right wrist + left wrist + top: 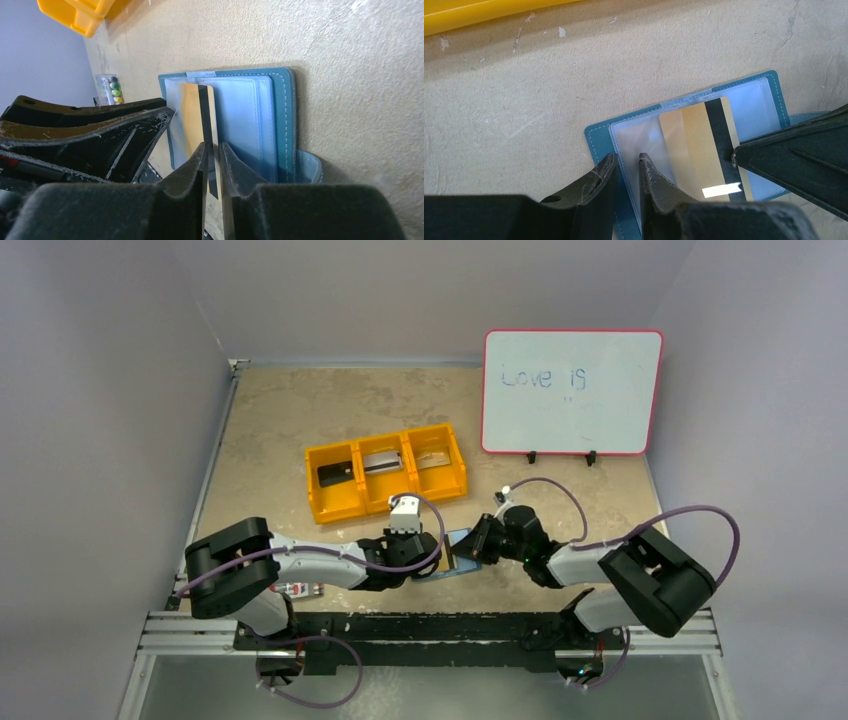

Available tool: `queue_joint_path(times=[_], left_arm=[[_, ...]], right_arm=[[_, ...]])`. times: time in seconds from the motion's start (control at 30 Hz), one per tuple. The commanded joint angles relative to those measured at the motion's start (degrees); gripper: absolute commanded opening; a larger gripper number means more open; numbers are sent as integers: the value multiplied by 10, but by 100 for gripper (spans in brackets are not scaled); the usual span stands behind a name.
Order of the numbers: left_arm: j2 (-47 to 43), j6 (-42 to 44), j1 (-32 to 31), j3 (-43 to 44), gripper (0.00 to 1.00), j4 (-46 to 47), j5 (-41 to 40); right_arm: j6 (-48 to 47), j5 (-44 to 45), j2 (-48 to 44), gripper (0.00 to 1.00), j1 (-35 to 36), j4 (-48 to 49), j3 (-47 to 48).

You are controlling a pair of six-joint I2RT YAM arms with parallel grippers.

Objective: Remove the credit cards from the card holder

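Observation:
The teal card holder [599,137] lies open on the table, its pale blue inside up; it also shows in the right wrist view [282,115] and the top view [462,545]. A gold credit card [694,145] with a black stripe sticks partly out of its clear pocket. My left gripper [626,160] is shut on the holder's near edge and clear pocket. My right gripper [212,147] is shut on the edge of the gold card [192,115]. A black card [335,475], a silver card [380,462] and a tan card [432,460] lie in the orange bin.
The orange three-compartment bin [330,510] stands just behind the grippers. A whiteboard [570,390] stands at the back right. A pack of coloured markers [110,89] lies near the left arm. Both grippers are close together over the holder.

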Motion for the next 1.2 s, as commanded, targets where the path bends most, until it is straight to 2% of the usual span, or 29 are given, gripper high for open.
queue_joint_path(times=[0.0,0.27,0.37,0.57,0.6,0.93,1.17], left_arm=[[7,9,-10,-12,21,-15,45],[9,11,-13,-11,20,-16,45],[10,13,-13,-10,19,-15,45],[5,14,-14,-12,19,-16,41],[3,12,-15,-13,19,-18,38],[-38,-7,-14,-21,23,-24,5],[-77,-3,-15,-16,39,-21,-8]], right_arm=[[8,-18,23,19,-3,49,3],[44,-27,75,27,-3,123,-11],[40,-27,81,27,-2,125,-7],[32,-29,70,0,-3,124,0],[32,-26,62,0,-3,118,-1],[0,49,-115,0,-3,-29,-19],[-57,98,-276,0,-3,-168,-10]])
